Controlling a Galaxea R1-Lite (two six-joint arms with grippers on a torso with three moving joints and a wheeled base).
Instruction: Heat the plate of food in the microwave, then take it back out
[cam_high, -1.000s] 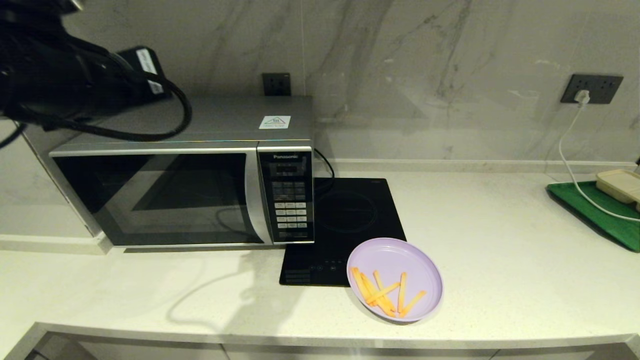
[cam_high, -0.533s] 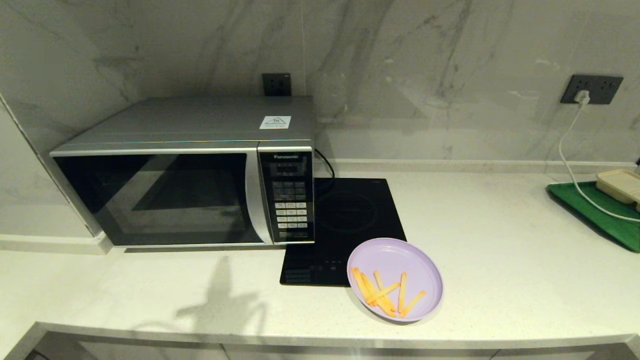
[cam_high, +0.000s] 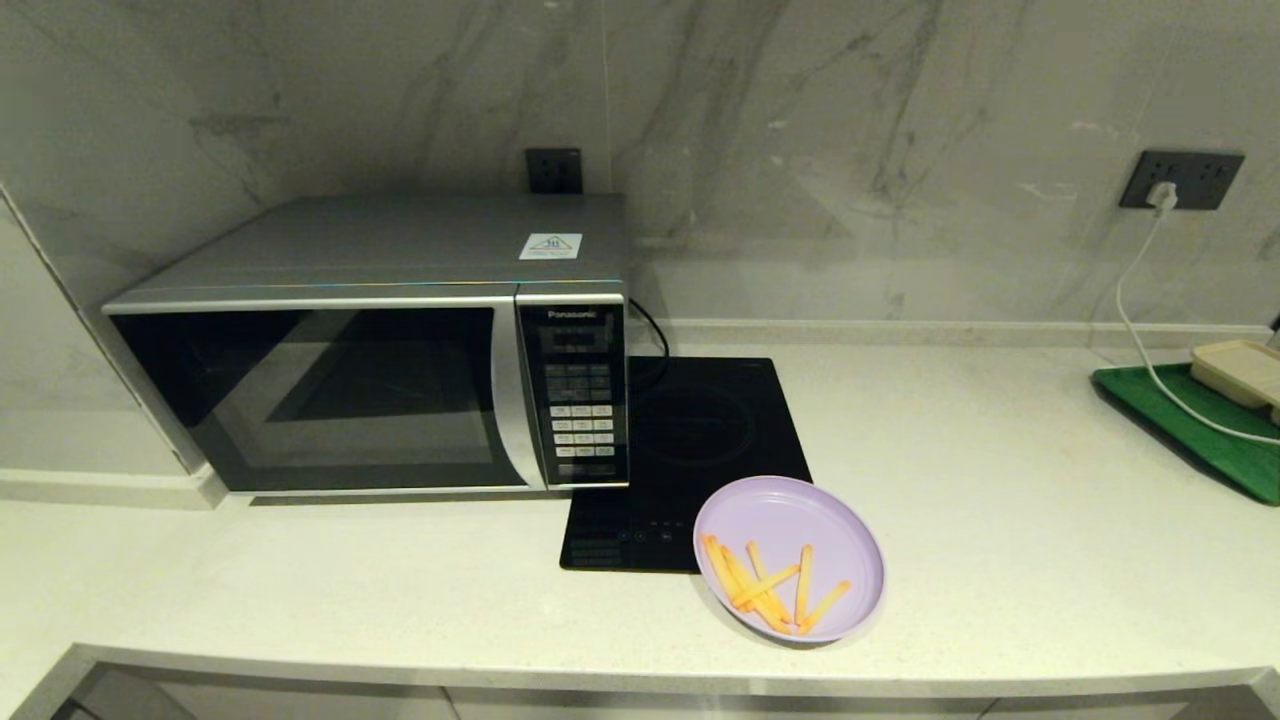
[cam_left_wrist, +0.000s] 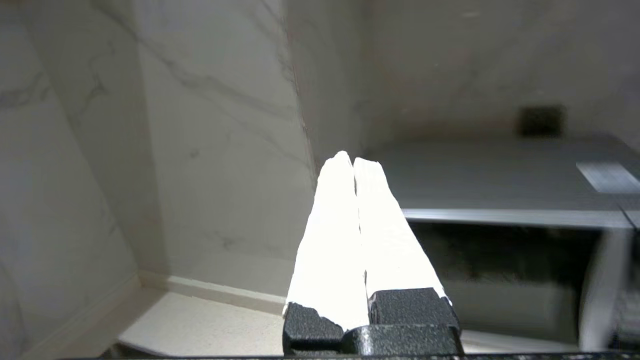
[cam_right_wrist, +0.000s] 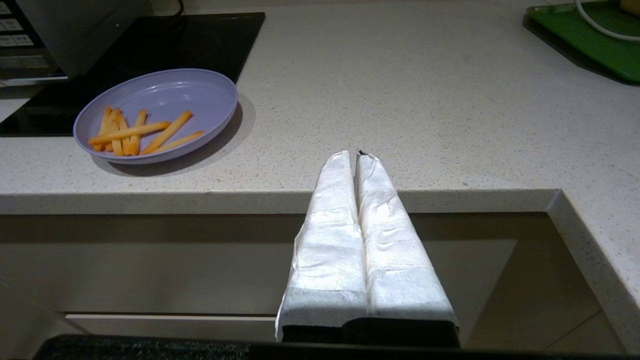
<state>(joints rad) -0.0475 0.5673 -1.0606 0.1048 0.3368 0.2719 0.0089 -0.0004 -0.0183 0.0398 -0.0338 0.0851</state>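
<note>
The lilac plate of food (cam_high: 790, 557) rests on the white counter, partly over the front right corner of the black hob, with a few orange fries on it (cam_right_wrist: 155, 116). The silver microwave (cam_high: 380, 340) stands at the back left with its dark door closed. Neither arm shows in the head view. My left gripper (cam_left_wrist: 354, 160) is shut and empty, held off the microwave's (cam_left_wrist: 500, 175) left side near its top edge. My right gripper (cam_right_wrist: 356, 156) is shut and empty, low in front of the counter's front edge, to the right of the plate.
A black induction hob (cam_high: 690, 450) lies right of the microwave. At the far right a green tray (cam_high: 1190, 425) carries a beige box (cam_high: 1240, 368), crossed by a white cable (cam_high: 1140, 320) from a wall socket. A marble wall stands left of the microwave.
The left arm, which filled the upper left corner over the microwave a second ago, has withdrawn out of the head view. Its shadow on the counter has gone too. The plate has not moved.
</note>
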